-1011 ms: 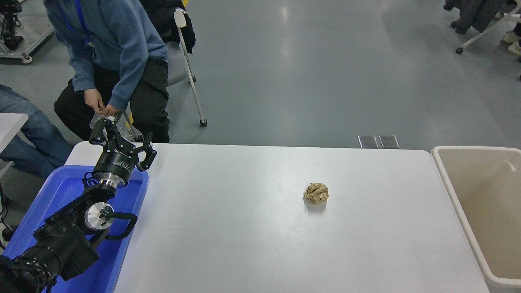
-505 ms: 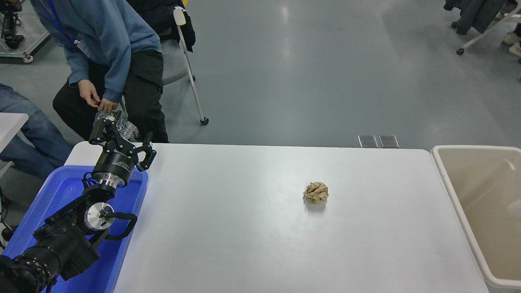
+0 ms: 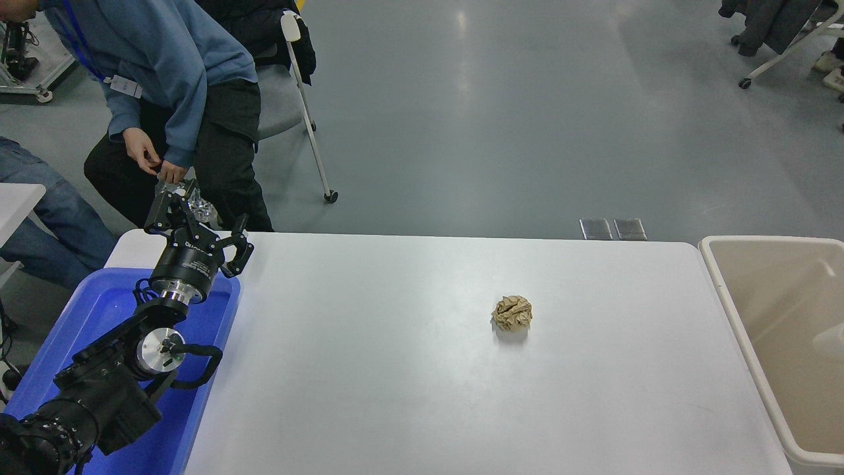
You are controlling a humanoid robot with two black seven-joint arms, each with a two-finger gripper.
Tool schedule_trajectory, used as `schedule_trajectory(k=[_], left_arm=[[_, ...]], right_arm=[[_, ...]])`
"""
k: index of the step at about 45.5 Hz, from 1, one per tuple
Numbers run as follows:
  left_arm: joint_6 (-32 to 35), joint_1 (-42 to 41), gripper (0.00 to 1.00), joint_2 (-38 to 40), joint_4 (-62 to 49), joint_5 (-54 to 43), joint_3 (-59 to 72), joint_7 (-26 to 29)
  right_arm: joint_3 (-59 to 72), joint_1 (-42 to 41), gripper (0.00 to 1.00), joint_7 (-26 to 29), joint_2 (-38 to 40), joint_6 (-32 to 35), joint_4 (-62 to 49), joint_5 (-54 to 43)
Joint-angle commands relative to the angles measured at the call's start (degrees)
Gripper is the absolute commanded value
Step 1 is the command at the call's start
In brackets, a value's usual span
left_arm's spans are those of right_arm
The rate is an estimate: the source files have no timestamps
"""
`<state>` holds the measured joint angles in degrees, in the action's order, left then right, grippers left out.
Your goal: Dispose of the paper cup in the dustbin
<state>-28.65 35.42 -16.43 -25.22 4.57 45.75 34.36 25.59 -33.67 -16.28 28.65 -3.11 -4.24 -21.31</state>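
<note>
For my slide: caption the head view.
Crumpled brown paper ball alone on white table; beige plastic dustbin at right.

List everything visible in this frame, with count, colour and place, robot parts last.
table: one, white, centre.
paper ball: one, crumpled brown, on the table right of centre.
dustbin: one, beige, at the table's right end.
pale shape: one, whitish, inside the dustbin; too faint to identify.
paper cup: none clearly seen.
tub: one, bright blue, lower left.
chair: one, grey, upper left.
floor plates: two, metal, beyond the table's far edge.
person: one, blue top, bent over at upper left.
jeans leg: one, blue, left edge.
left gripper: one, black, open, parked over the tub.
right arm: not in view.
</note>
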Motion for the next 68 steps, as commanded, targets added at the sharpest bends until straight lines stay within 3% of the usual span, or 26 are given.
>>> schedule_trajectory(k=[1,6,32,42,47,53,58,68], left_arm=[[0.00,0.00,1.00,0.00,0.00,0.00,-0.05,0.00],[0.00,0.00,1.00,0.00,0.00,0.00,0.04,0.00],[0.00,0.00,1.00,0.00,0.00,0.00,0.04,0.00],[0.00,0.00,1.00,0.00,0.00,0.00,0.04,0.00],[0.00,0.00,1.00,0.00,0.00,0.00,0.04,0.00],[0.00,0.00,1.00,0.00,0.00,0.00,0.04,0.00],[0.00,0.00,1.00,0.00,0.00,0.00,-0.05,0.00],[0.00,0.00,1.00,0.00,0.00,0.00,0.04,0.00]], right_arm=[[-0.54,0.19,0.89,0.29,-0.26,-1.45,-0.15,0.39],[-0.63,0.10,0.98,0.29,-0.88,-3.30,-0.15,0.39],[-1.24,-5.53,0.99,0.29,-2.37,-3.65,-3.75,0.39],[-1.68,-6.84,0.99,0.29,-1.58,-1.46,-4.46,0.74],[-6.06,-9.21,0.99,0.29,-1.32,1.52,-3.67,5.65],[-15.29,-9.92,0.99,0.20,0.96,4.78,2.03,12.86],[-22.58,-10.36,0.99,-0.15,7.20,5.05,10.99,13.49],[-37.97,-9.66,0.99,-0.24,12.04,6.19,24.80,13.49]])
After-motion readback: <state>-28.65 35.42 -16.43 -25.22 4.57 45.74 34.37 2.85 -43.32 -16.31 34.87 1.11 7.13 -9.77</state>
